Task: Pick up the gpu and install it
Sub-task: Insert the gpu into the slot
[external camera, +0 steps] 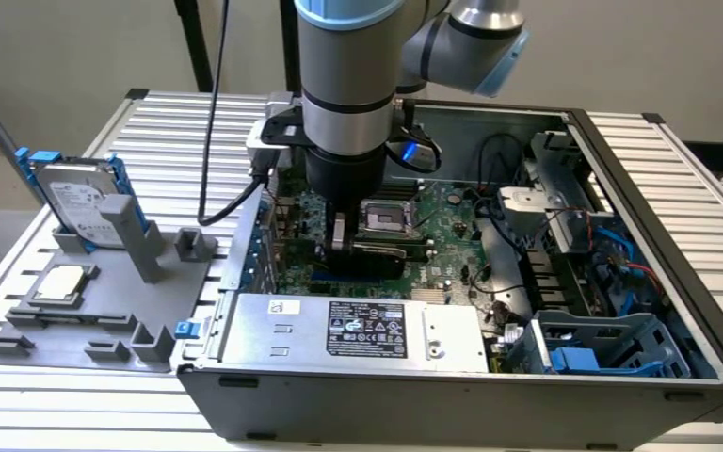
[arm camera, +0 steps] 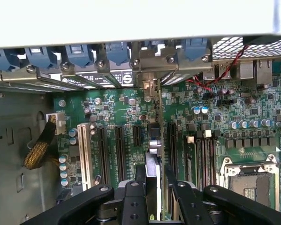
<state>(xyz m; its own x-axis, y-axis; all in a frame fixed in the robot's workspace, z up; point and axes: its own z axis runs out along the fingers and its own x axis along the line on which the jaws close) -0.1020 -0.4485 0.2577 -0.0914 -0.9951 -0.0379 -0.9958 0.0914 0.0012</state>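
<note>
My gripper reaches down into the open computer case, low over the green motherboard. It is shut on the gpu, which shows as a dark flat card running out from the case's rear wall. In the wrist view the gpu is seen edge-on between the two black fingers, standing upright in line with a long black expansion slot. Its silver bracket sits against the rear slot openings. I cannot tell whether the card's edge is down in the slot.
Left of the case, a grey fixture holds a silver hard drive with blue rails and a square processor chip. Inside are the CPU socket, a power supply, a blue drive cage and cables.
</note>
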